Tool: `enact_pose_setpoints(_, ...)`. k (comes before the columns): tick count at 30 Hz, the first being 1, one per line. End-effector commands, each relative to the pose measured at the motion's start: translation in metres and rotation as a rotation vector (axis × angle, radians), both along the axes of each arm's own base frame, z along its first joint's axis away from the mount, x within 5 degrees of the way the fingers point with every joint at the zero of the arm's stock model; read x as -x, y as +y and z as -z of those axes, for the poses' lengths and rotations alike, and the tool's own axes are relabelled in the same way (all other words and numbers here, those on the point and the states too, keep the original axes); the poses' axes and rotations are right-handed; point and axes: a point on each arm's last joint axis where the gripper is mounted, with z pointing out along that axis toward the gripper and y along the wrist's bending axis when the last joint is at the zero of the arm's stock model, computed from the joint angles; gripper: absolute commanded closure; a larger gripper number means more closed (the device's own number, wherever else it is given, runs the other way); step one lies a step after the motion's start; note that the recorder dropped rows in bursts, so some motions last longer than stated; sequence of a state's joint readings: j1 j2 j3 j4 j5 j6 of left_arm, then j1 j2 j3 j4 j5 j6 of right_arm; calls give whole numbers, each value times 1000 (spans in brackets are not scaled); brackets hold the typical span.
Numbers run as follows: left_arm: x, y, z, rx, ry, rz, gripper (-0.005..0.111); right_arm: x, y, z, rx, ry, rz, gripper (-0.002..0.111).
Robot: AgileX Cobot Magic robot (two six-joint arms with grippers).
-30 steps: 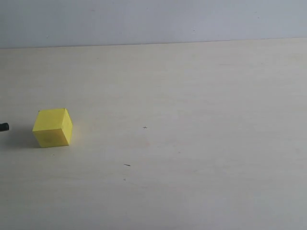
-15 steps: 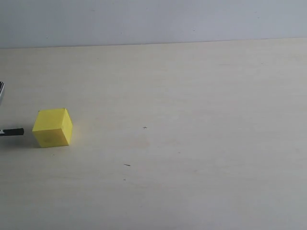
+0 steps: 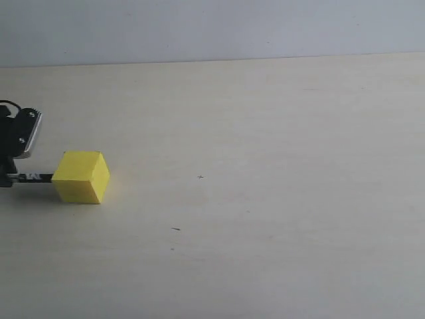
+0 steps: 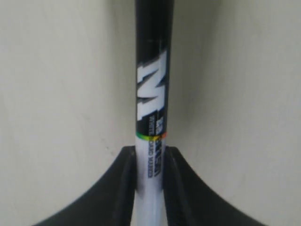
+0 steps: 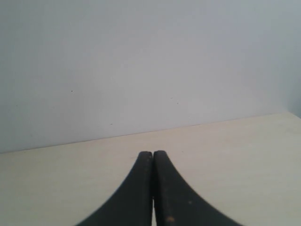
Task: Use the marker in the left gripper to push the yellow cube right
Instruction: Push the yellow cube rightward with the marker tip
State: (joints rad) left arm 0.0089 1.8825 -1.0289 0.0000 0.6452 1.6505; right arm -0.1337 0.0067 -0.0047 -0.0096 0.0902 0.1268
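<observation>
The yellow cube [image 3: 81, 176] rests on the pale table at the far left of the exterior view. The marker [image 3: 32, 177] lies level, and its black cap end touches the cube's left face. At the picture's left edge, part of my left gripper [image 3: 8, 174] shows, shut on the marker. The left wrist view shows the two black fingers [image 4: 123, 176] clamped on the white barrel of the marker [image 4: 153, 94], with the black cap pointing away; the cube is out of that view. My right gripper [image 5: 153, 154] is shut with nothing in it, above bare table.
The pale wooden table [image 3: 265, 199] stretches wide to the right of the cube, with only a few tiny specks [image 3: 175, 228] on it. A grey wall [image 3: 212, 26] stands behind the table's far edge.
The marker and left gripper came in from the left edge. The cap reached the cube and shifted it slightly to the right.
</observation>
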Motion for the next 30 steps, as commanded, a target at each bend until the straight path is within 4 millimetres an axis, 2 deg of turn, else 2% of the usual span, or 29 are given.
enact_pose_setpoints(1, -4, -9, -7, 28, -2, -58, 107, 0, 0, 1, -3, -8, 5, 108)
enact_pose_setpoints(7, 0, 8, -6, 10, 45, -89, 107, 0, 0, 1, -3, -8, 5, 108)
enact_pose_setpoints(11, -2, 8, -6, -12, 24, -56, 107, 0, 0, 1, -3, -8, 5, 108)
enact_pose_setpoints(16, -3, -12, -7, -9, 19, 1, 107, 0, 0, 1, -3, -8, 5, 108)
enact_pose_setpoints(20, 0, -43, -6, -4, 25, 75, 107, 0, 0, 1, -3, -8, 5, 108)
enact_pose_setpoints(22, 1, -52, -6, 1, 23, 51, 107, 0, 0, 1, -3, -8, 5, 108)
enact_pose_setpoints(30, 4, -22, -6, -14, 88, -91, 107, 0, 0, 1, -3, -8, 5, 108)
